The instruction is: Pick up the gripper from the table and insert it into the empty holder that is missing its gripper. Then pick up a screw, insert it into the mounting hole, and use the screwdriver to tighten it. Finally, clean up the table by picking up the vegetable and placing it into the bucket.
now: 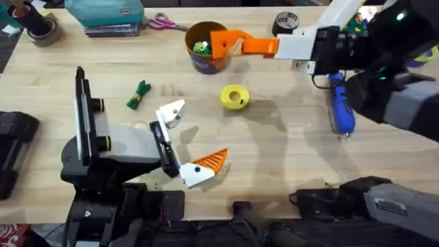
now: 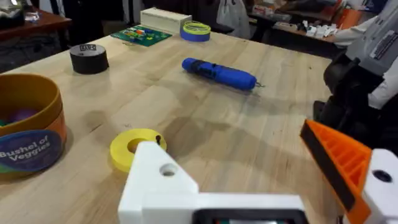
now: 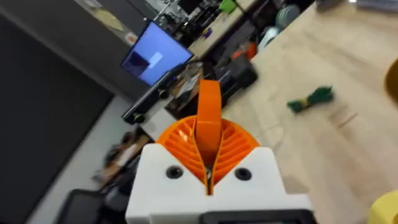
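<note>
Overhead: wooden table (image 1: 288,165) holds screwdriver (image 1: 340,110), vegetable (image 1: 138,95).

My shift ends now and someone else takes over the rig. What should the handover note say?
Left gripper: open, low over the table; one of its fingers is the bare white holder, with no orange tip.
Right gripper: shut on the gripper, held up by the bucket.
Screwdriver and vegetable lie on the table.
Done: gripper picked up.
Left: insert it into the holder, fit and tighten the screw, put the vegetable in the bucket.
</note>
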Motion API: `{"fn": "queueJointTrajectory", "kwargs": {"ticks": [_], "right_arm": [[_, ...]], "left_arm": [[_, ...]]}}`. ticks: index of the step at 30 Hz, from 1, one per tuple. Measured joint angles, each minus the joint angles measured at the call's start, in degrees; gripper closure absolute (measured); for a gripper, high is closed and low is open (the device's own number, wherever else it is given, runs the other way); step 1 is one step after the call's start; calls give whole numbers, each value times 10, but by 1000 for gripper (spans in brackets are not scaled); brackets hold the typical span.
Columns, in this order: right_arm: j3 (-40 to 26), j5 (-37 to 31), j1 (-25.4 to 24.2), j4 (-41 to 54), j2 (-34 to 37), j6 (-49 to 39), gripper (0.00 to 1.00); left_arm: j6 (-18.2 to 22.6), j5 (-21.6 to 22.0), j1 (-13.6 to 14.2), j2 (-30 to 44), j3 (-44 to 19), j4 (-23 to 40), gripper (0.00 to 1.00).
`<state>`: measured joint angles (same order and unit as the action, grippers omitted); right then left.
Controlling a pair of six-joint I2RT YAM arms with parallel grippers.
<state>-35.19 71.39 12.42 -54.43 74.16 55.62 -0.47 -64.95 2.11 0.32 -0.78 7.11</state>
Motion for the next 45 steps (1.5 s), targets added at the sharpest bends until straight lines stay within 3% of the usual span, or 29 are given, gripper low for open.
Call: {"fn": "queueJointTrajectory", "kwargs": {"ticks": [7,14,29,45], "right_arm": [[11,77,-3,-93,94,156,992],[12,129,-2,-125,141,231,992],[16,115,66,-163,213,256,992],[59,57,91,-188,216,254,992]], "left_arm": [[0,0,0,0,0,0,15],[0,0,0,0,0,0,16],[0,0,0,0,0,0,15],[0,0,0,0,0,0,16]]}}
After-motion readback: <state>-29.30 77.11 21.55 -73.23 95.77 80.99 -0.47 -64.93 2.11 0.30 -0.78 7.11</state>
